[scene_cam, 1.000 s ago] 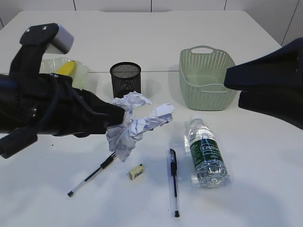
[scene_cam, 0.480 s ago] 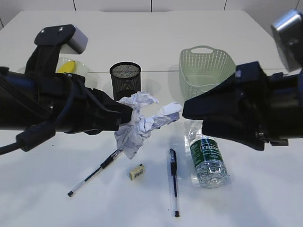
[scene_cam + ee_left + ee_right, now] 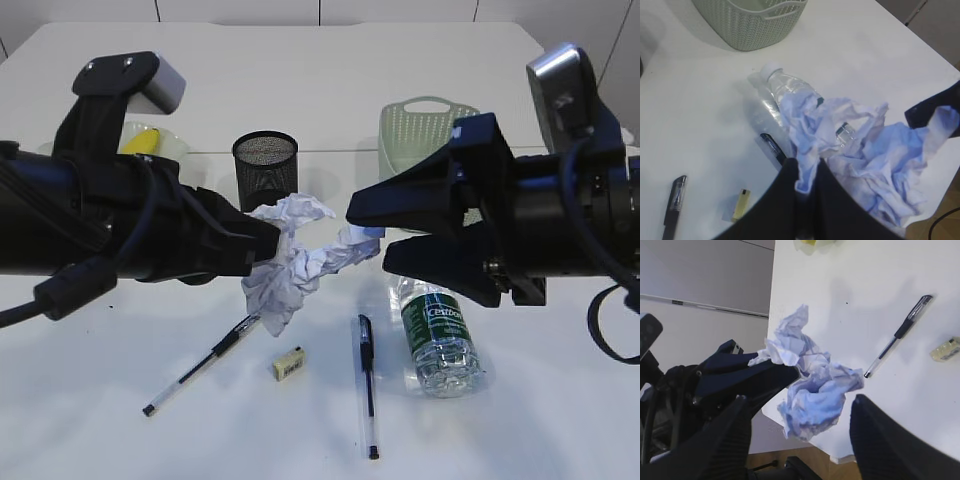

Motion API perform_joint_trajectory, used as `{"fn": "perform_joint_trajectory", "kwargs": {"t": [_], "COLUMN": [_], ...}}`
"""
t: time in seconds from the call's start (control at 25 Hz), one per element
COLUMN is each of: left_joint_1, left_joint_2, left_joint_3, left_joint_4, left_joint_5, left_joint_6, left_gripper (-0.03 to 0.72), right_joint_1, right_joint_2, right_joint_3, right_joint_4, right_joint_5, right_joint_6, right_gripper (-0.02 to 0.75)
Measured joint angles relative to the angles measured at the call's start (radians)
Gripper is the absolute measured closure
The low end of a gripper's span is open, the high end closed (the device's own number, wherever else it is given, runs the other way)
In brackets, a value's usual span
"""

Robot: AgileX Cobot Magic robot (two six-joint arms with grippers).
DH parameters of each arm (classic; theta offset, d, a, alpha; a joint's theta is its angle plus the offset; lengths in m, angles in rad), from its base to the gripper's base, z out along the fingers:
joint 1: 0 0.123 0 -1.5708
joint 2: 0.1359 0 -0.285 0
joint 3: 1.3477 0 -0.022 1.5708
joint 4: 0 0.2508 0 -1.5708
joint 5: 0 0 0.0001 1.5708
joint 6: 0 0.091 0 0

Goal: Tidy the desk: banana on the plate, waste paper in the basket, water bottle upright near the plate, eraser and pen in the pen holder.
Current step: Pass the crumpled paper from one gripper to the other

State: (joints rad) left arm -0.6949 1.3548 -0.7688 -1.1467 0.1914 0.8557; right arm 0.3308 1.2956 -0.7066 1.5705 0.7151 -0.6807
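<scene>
A crumpled sheet of waste paper (image 3: 295, 265) hangs in the air above the table's middle. My left gripper (image 3: 268, 240) is shut on one fold of it, which shows pinched between the jaws in the left wrist view (image 3: 805, 170). My right gripper (image 3: 368, 238) is open, a finger on each side of the paper's (image 3: 812, 385) far end without touching it. The green basket (image 3: 410, 150) stands behind the right arm. The water bottle (image 3: 440, 335) lies on its side. Two pens (image 3: 200, 368) (image 3: 367, 385) and an eraser (image 3: 289, 364) lie at the front. The banana (image 3: 138, 140) rests on the plate (image 3: 172, 143), back left.
The black mesh pen holder (image 3: 265, 165) stands just behind the hanging paper. Both arms reach in over the table's middle, the left from the left side and the right from the right side.
The right arm has swung in from the right until its open jaws flank the paper's far end. The left arm shifted slightly right with the paper, then held still.
</scene>
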Motion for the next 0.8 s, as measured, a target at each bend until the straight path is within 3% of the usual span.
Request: {"fn": "perform_joint_trajectory", "kwargs": {"t": [0.6,0.8], "left_joint_1": [0.0,0.0], "left_joint_2": [0.0,0.0], "left_joint_3": [0.0,0.0], "left_joint_4": [0.0,0.0], "left_joint_5": [0.0,0.0], "left_joint_6": [0.0,0.0], "left_gripper": [0.669,0.669], "right_joint_1": [0.002,0.002], "right_joint_2": [0.129,0.162], "right_joint_3": [-0.017,-0.029], "right_joint_4": [0.126,0.131], "right_joint_5": [0.089,0.098], "right_joint_6": [-0.068,-0.068], "right_gripper": [0.284,0.438]}}
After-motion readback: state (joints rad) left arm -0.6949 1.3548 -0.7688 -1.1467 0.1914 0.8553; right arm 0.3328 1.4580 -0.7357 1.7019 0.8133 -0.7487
